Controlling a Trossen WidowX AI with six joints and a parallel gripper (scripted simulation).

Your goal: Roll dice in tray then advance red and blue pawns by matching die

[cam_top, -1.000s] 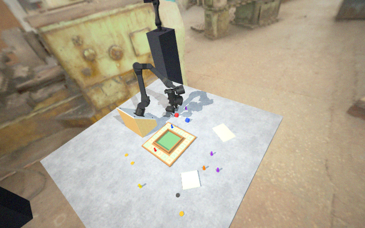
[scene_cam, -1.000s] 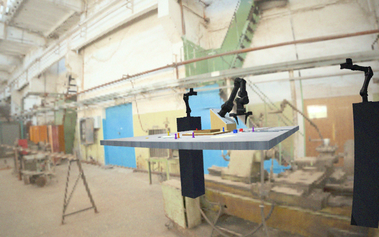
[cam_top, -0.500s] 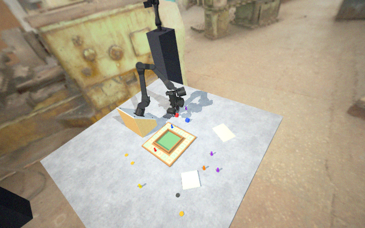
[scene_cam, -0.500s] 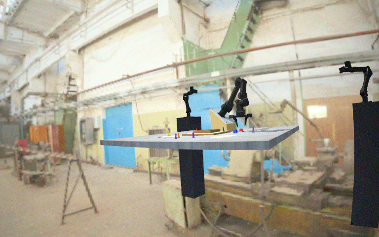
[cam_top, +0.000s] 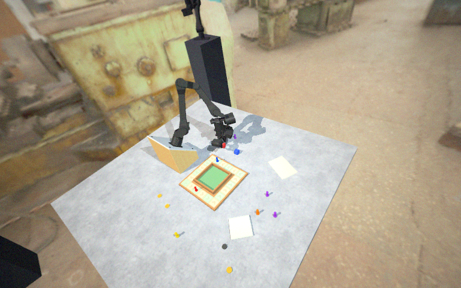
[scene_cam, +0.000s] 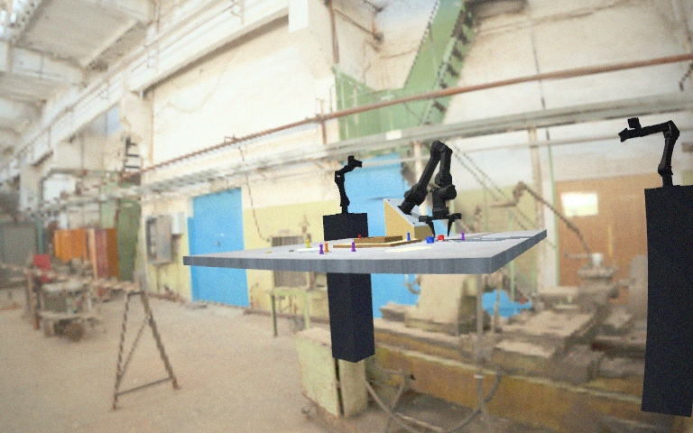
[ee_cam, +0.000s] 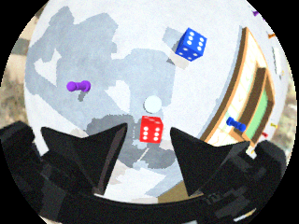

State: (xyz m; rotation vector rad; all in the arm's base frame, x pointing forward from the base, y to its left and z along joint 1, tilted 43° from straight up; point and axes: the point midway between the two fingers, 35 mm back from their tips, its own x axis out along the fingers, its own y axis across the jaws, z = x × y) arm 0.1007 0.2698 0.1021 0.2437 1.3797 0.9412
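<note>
1. While your black parallel-jaw end effector [ee_cam: 148,149] hangs low over the grey mottled counter [cam_top: 135,217], its jaws stand partly open and grip nothing.
2. You can see in the wrist view that the small red die with white pips [ee_cam: 151,130] sits on the counter between the two black fingertips, with a gap on each side.
3. Look to the small blue die with white pips [ee_cam: 191,45]: it rests on the counter near the red die, well apart from the end effector.
4. Your square game board with a wooden-framed green tray [cam_top: 213,177] in its middle lies just beyond the dice, flat on the counter.
5. You find the little red pawn [cam_top: 195,189] upright on the board's border track at one side, and the little blue pawn [cam_top: 216,159] upright on the track near the corner closest to the end effector.
6. Note a small purple pawn [ee_cam: 78,86] standing upright on the counter, apart from both dice.
</note>
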